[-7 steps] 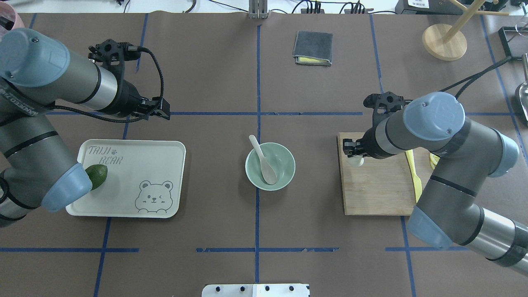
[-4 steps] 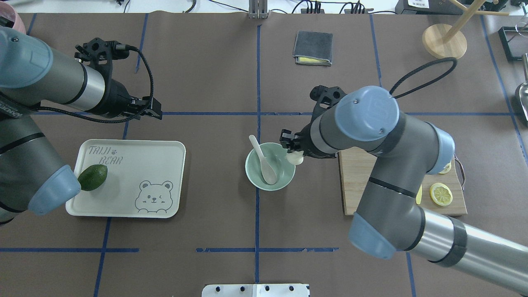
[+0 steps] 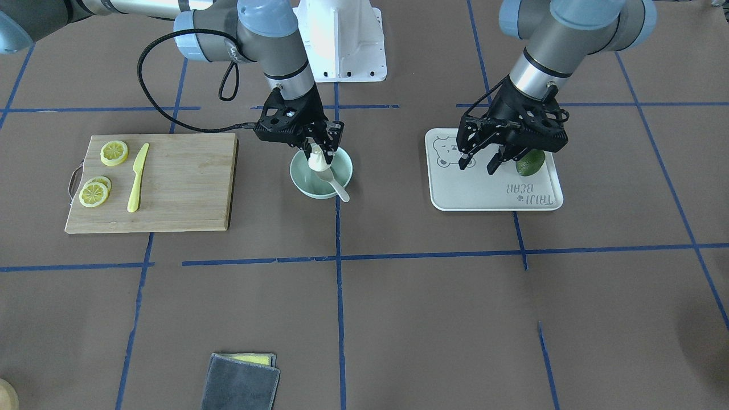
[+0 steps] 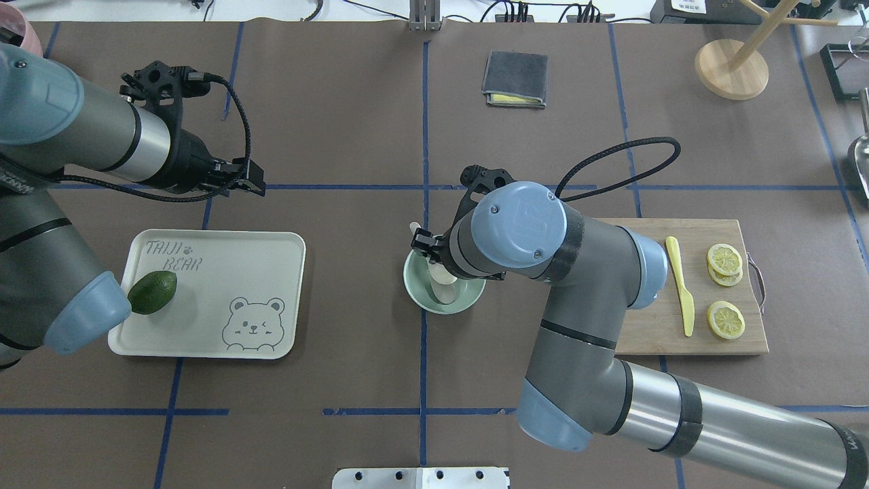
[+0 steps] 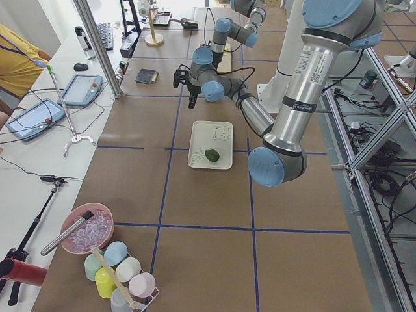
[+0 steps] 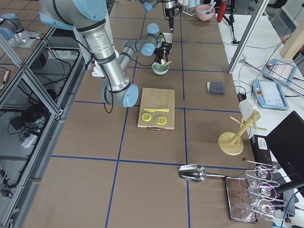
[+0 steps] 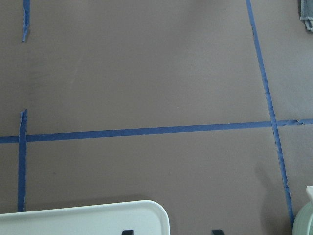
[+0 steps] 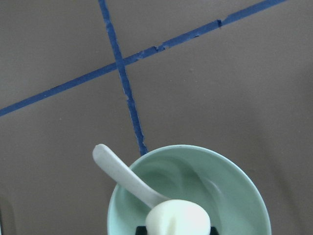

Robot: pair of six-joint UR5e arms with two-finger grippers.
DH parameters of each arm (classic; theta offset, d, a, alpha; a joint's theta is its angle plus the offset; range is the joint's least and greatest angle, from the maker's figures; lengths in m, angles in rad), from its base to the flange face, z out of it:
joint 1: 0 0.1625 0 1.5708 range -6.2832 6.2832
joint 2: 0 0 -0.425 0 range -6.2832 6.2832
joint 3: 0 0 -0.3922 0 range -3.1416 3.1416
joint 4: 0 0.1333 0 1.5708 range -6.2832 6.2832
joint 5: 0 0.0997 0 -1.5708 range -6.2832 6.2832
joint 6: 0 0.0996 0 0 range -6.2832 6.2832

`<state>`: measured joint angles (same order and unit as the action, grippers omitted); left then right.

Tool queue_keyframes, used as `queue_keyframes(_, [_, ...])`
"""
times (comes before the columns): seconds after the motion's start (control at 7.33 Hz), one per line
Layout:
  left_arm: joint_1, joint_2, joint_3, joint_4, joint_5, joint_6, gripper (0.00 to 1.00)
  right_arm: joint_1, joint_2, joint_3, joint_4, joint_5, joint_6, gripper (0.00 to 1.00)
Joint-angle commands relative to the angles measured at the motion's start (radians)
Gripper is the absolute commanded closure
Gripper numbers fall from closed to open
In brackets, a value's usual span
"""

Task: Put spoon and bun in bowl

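The mint-green bowl (image 3: 299, 173) stands at the table's middle and also shows in the overhead view (image 4: 415, 291). The pale spoon (image 3: 340, 192) lies in it, its handle leaning over the rim; the right wrist view shows the spoon (image 8: 117, 169) inside the bowl (image 8: 244, 188). My right gripper (image 3: 320, 156) is opening and letting the white bun (image 3: 316, 163) go just above the bowl's inside. The bun (image 8: 178, 220) sits between the fingers over the spoon's scoop. My left gripper (image 3: 478, 164) is open and empty above the tray.
A white bear tray (image 3: 484, 196) with a green avocado (image 3: 531, 162) lies under my left gripper. A wooden cutting board (image 3: 182, 182) holds a yellow knife (image 3: 136, 176) and lemon slices (image 3: 114, 152). A grey cloth (image 4: 514, 78) lies at the far side.
My right arm has carried the bun from the cutting board leftwards to over the bowl. My left arm has drawn back a little to the left.
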<state>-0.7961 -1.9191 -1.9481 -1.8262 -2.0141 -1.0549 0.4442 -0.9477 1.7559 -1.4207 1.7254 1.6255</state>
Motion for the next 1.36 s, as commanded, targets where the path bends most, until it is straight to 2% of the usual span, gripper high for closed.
queue_keyframes(0.0, [-0.003, 0.0, 0.0, 0.001, 0.0, -0.001, 0.38, -0.005, -0.016, -0.004, 0.002, -0.006, -0.001, 0.09])
queue_keyframes(0.14, [-0.003, 0.006, 0.0, -0.001, 0.0, 0.001, 0.38, -0.005, -0.014, -0.001, 0.0, -0.006, 0.001, 0.0])
queue_keyframes(0.41, [-0.027, 0.06, -0.009, -0.007, -0.002, 0.083, 0.38, 0.034, -0.042, 0.057, -0.001, 0.035, -0.001, 0.0])
queue_keyframes(0.55, [-0.082, 0.096, -0.011, -0.008, -0.003, 0.187, 0.38, 0.098, -0.092, 0.094, -0.001, 0.11, -0.015, 0.0])
queue_keyframes(0.68, [-0.131, 0.135, -0.011, -0.008, -0.006, 0.273, 0.38, 0.178, -0.188, 0.161, -0.003, 0.185, -0.106, 0.0])
queue_keyframes(0.82, [-0.205, 0.185, -0.009, -0.008, -0.059, 0.408, 0.38, 0.271, -0.304, 0.212, 0.0, 0.256, -0.254, 0.0])
queue_keyframes(1.09, [-0.409, 0.28, 0.004, -0.007, -0.218, 0.739, 0.35, 0.492, -0.489, 0.221, 0.008, 0.403, -0.643, 0.0])
queue_keyframes(1.23, [-0.487, 0.314, 0.03, 0.002, -0.245, 0.904, 0.35, 0.608, -0.546, 0.212, -0.006, 0.448, -0.85, 0.0])
